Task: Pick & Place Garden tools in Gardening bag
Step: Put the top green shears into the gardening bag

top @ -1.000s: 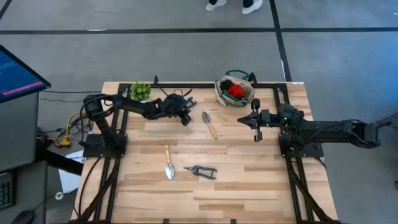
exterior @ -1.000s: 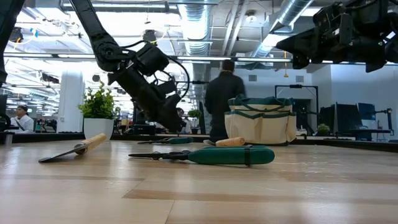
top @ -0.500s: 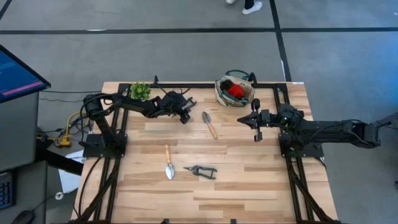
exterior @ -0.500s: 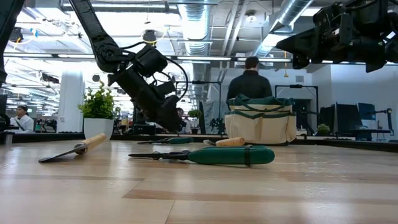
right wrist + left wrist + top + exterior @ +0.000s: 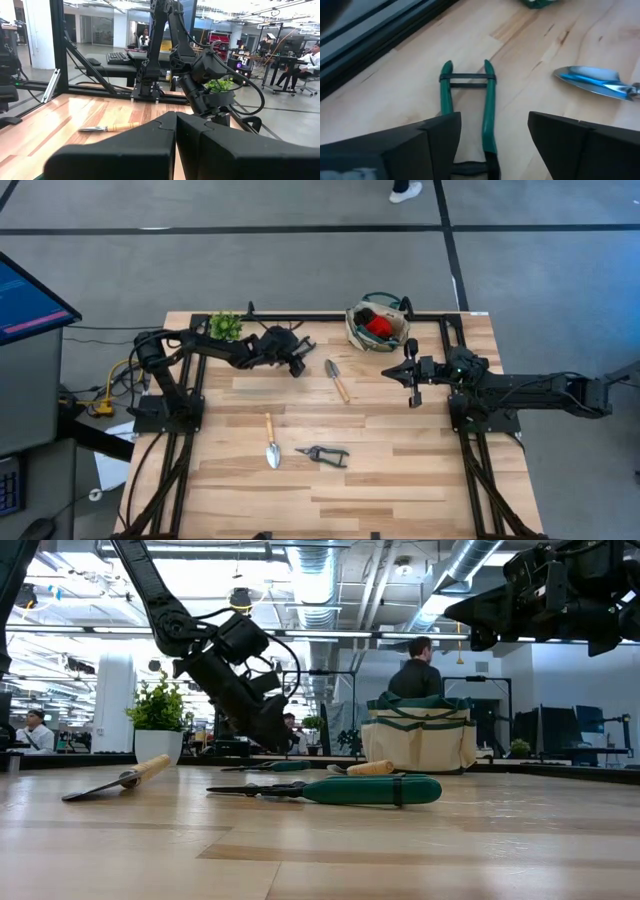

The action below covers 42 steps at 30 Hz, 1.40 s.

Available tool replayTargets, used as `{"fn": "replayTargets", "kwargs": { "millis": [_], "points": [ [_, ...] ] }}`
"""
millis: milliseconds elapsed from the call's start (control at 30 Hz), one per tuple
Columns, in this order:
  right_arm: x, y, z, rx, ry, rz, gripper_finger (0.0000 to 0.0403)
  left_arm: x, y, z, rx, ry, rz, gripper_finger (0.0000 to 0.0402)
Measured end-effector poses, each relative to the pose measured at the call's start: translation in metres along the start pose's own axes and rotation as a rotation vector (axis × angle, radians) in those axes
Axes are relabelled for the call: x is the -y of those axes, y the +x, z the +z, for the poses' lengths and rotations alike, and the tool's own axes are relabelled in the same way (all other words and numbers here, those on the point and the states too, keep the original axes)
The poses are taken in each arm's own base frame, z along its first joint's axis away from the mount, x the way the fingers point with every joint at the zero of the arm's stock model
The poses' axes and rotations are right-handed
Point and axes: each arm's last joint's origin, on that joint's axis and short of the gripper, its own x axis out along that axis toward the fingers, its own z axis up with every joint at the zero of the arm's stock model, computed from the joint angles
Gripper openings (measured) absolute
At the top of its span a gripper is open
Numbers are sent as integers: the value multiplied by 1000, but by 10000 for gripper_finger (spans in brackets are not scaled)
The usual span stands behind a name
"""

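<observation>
Lying flat on the tabletop (image 5: 380, 430) near its far edge, the green-handled shears (image 5: 468, 107) look stiff, light and smooth-gripped, best pinched across both handles by the left claw (image 5: 494, 137), spread directly above.

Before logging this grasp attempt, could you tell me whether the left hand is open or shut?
Open: in its wrist view the left hand shows both fingers spread either side of the green-handled shears, not touching them.

Green-handled shears (image 5: 468, 107), trowels (image 5: 337, 379) flat; bag (image 5: 378, 326) upright.
</observation>
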Motion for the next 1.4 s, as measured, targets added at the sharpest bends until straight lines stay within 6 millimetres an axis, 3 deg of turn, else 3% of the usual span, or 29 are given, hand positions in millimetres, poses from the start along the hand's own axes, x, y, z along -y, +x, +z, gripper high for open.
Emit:
{"fn": "replayTargets", "kwargs": {
  "millis": [367,1167,1400],
  "points": [
    [0,0,0,0,0,0,0,0,16,-19,-82,-17,-11,220],
    [0,0,0,0,-1,0,0,0,19,-21,-91,-51,-7,217],
    [0,0,0,0,-1,0,0,0,19,-21,-93,-69,1,164]
  ]
}}
